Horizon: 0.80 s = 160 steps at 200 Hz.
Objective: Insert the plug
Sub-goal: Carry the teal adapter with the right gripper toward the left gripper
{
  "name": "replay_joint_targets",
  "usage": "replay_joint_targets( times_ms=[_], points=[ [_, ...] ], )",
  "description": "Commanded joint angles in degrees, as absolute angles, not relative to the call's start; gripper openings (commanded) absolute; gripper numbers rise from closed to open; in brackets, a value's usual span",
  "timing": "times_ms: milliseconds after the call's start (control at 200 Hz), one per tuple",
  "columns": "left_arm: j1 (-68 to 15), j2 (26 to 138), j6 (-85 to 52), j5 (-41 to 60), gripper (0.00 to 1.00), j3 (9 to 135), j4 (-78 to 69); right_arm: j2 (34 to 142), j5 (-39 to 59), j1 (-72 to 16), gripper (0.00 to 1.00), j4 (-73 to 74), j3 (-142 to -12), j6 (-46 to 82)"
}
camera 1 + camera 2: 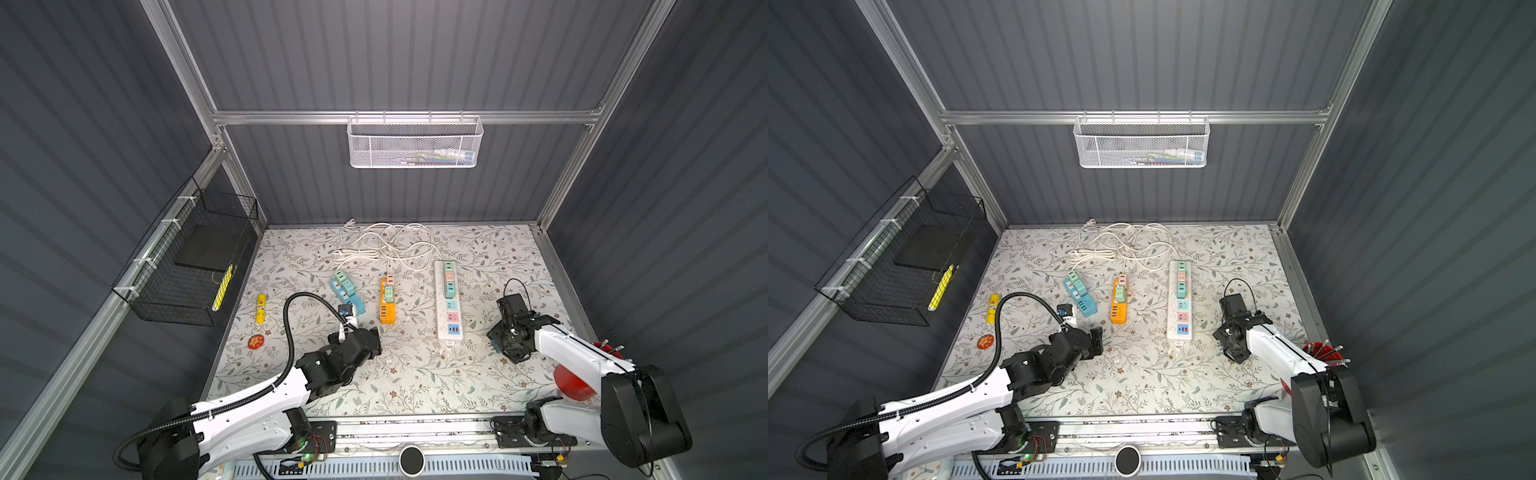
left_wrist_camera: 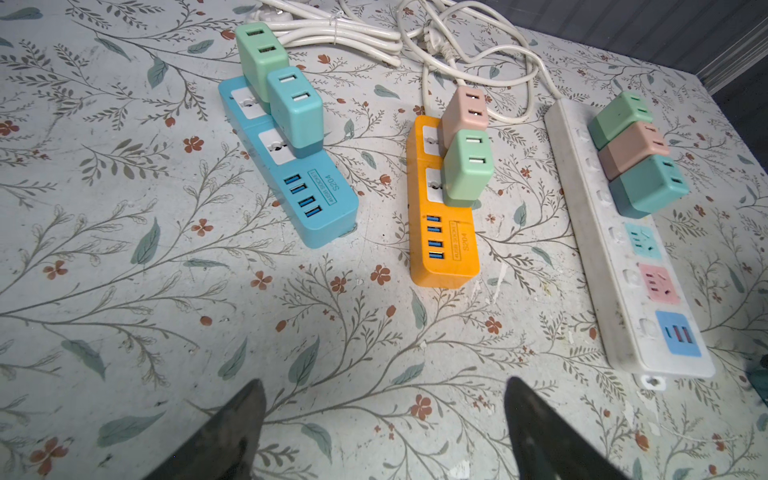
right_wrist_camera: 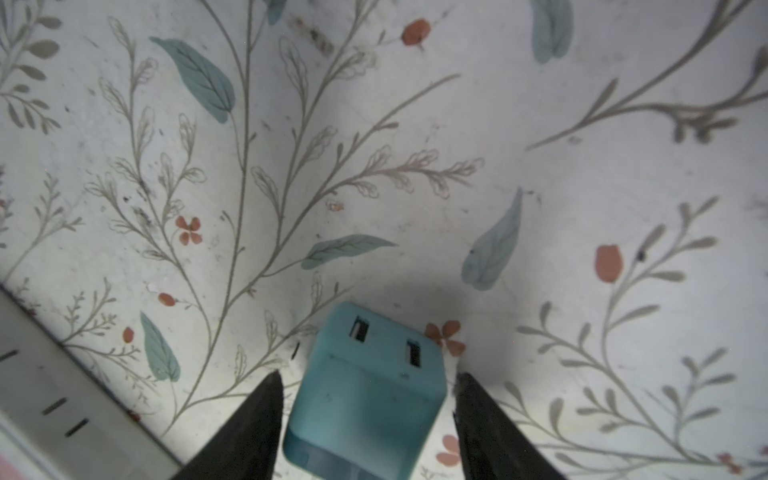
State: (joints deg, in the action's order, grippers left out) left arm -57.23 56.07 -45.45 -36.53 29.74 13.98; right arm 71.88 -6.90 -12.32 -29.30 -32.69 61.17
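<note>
The plug is a small teal-blue plastic charger cube (image 3: 365, 399) with rounded edges. One face carries two dark rectangular slots side by side. It rests on the flowered table cover (image 3: 540, 166), a little turned; its prongs are hidden. It lies near the front end of the long white plastic power strip (image 1: 448, 309), to the right of it and not touching it. Three similar cubes (image 2: 640, 153) sit plugged in at the far end of this strip. Its teal socket (image 2: 642, 241), pink socket (image 2: 658, 284) and blue USB panel (image 2: 678, 334) are free.

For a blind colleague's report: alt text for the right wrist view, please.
A teal plug adapter sits on the floral table between the black fingers of the right claw, which flank it without clearly touching. A white power strip edges one corner.
</note>
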Motion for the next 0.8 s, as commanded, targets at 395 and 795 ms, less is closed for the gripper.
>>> replay_joint_targets(
  times_ms=[395, 795],
  points=[
    [-57.3, 51.6, -43.6, -42.5, 0.91, 31.6, 19.1, 68.2, -6.9, -13.8, 0.4, -29.5, -33.2, 55.2],
    [-57.2, 48.1, -43.2, -45.1, 0.88, 32.7, 21.8, 78.9, -18.9, -42.6, 0.39, -36.6, -53.1, 55.8]
  ],
)
